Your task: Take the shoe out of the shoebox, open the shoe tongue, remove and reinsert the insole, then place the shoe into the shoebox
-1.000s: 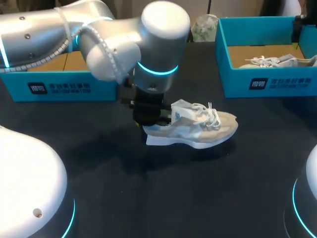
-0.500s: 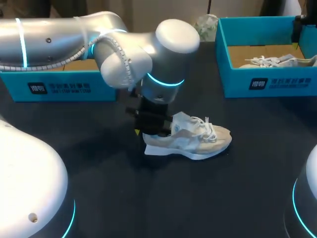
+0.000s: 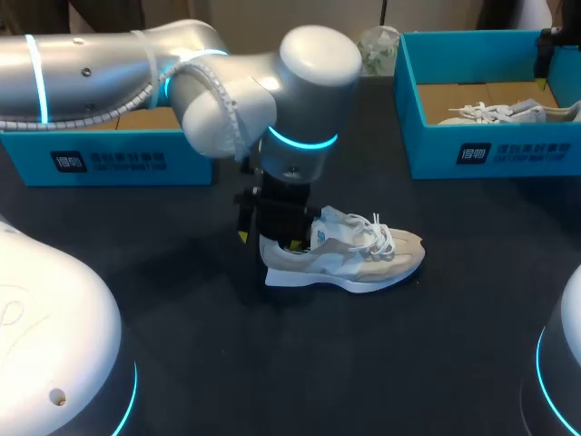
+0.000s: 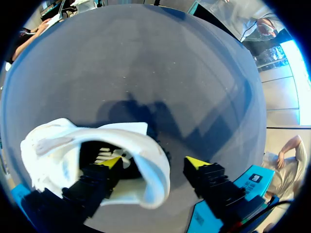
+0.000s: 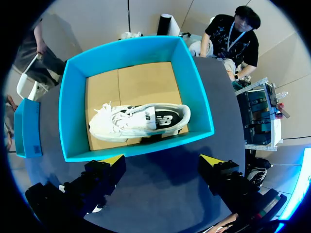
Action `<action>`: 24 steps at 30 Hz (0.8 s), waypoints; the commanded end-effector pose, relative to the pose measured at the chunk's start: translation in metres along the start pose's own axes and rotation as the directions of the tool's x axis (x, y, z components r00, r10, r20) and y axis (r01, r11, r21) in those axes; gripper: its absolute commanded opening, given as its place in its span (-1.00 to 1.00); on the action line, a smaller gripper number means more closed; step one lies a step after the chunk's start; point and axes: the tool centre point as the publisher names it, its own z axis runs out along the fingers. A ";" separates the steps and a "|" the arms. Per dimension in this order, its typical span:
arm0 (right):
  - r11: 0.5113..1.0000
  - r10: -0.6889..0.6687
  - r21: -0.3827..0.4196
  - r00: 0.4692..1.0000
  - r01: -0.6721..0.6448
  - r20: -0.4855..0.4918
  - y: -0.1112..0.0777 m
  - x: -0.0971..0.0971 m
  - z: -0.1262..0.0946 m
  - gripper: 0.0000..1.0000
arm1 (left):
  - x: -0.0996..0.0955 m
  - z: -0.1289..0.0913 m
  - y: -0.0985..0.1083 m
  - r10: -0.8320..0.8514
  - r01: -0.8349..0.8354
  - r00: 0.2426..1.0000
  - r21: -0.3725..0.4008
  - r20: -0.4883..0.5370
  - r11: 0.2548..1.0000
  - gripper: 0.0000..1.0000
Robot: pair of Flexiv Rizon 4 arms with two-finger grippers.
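From the upper left, the left arm [image 3: 227, 91] bends down over the heel of the beige sneaker [image 3: 349, 254], which lies at mid-frame on the worktop [image 3: 182, 363]. A printed label [image 3: 473, 153] marks the blue shoebox [image 3: 508, 154] at the upper right. The left gripper [image 4: 153, 163] has its fingers apart, one inside the heel opening and one outside. The right gripper [image 5: 163, 159] has its fingers apart above the blue shoebox [image 5: 73, 97], which holds a white sneaker [image 5: 136, 121].

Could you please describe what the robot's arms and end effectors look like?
The left arm is silver-grey with rounded joints, glowing cyan rings and a white ribbed cable sleeve running along it. The left end effector and right end effector are black and blocky, each with two fingers tipped in bright yellow.
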 end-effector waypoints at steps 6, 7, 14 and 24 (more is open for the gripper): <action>1.000 0.001 -0.002 1.000 -0.001 -0.001 -0.001 0.000 0.000 1.00 | 0.025 -0.055 0.000 0.005 -0.002 0.985 -0.018 0.174 1.000 1.00; 1.000 0.001 -0.002 1.000 -0.001 -0.001 -0.001 0.000 0.000 1.00 | 0.026 -0.061 0.000 0.002 0.002 0.981 -0.019 0.195 1.000 1.00; 1.000 0.001 -0.002 1.000 -0.001 -0.001 -0.001 0.000 0.000 1.00 | 0.044 -0.080 -0.001 -0.063 0.018 0.920 0.118 0.387 0.993 1.00; 1.000 0.001 -0.002 1.000 -0.001 -0.001 -0.001 0.000 0.000 1.00 | 0.066 -0.081 -0.011 -0.137 0.014 0.873 0.256 0.469 0.967 1.00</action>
